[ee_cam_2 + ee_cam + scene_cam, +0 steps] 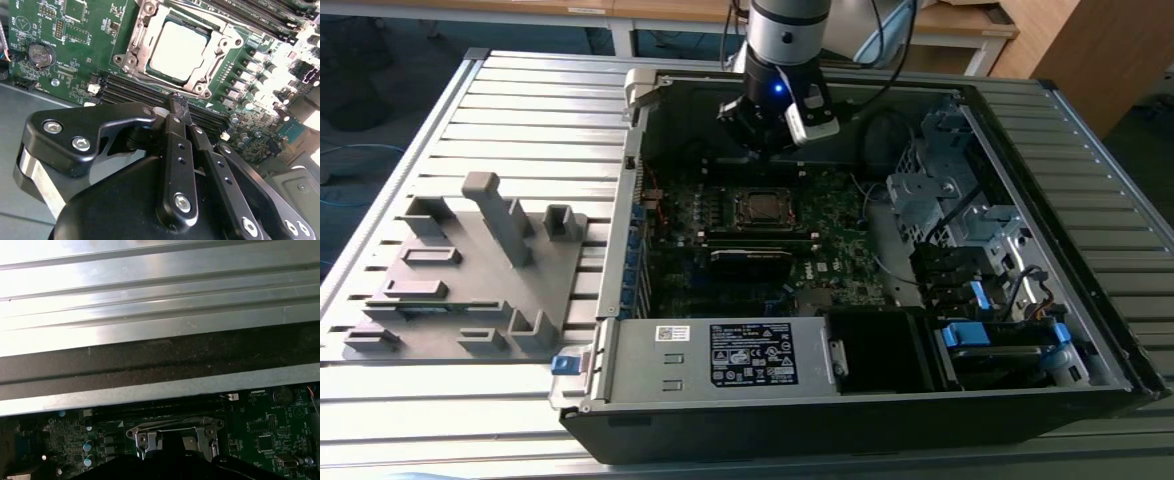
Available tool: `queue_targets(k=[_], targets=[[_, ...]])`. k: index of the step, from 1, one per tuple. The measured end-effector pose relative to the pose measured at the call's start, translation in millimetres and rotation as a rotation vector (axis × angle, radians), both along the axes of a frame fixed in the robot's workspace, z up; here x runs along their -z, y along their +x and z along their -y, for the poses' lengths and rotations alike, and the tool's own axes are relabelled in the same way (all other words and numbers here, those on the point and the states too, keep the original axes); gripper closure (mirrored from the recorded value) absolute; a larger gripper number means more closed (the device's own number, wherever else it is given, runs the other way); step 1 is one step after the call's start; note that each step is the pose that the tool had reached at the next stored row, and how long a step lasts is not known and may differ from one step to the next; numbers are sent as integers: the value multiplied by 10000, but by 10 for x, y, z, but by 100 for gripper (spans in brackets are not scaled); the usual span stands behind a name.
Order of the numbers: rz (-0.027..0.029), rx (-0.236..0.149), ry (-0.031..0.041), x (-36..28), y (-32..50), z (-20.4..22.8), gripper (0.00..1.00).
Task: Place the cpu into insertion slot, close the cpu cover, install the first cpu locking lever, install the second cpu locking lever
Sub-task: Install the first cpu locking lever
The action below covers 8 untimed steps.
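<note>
While the end effector (pixel 181 107) hangs pressed together, the cpu (pixel 178 51) sits seated just beyond.

The counter (pixel 480 110) is a pale grey metal surface of long ribbed slats running across the exterior view, catching soft daylight that leaves bright bands along the ridges. Beyond its far edge stand light wooden desks (pixel 667 10) on white legs, and at the exterior view's right a wooden cabinet (pixel 1087 50) with a warm, pale grain. The floor (pixel 380 70) showing at the exterior view's left is dark blue-grey, with a thin cable (pixel 347 155) trailing over it. In the first wrist view the same ribbed metal slats (pixel 160 300) gleam brightly.
</note>
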<state>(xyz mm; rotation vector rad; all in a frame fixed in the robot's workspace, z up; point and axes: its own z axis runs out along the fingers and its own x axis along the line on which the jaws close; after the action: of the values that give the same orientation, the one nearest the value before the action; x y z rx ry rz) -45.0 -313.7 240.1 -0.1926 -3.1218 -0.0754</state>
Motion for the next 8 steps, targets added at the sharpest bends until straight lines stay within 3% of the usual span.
queue_targets(k=[8], targets=[[-1, -56, -1, 1, 6, 50, 89]])
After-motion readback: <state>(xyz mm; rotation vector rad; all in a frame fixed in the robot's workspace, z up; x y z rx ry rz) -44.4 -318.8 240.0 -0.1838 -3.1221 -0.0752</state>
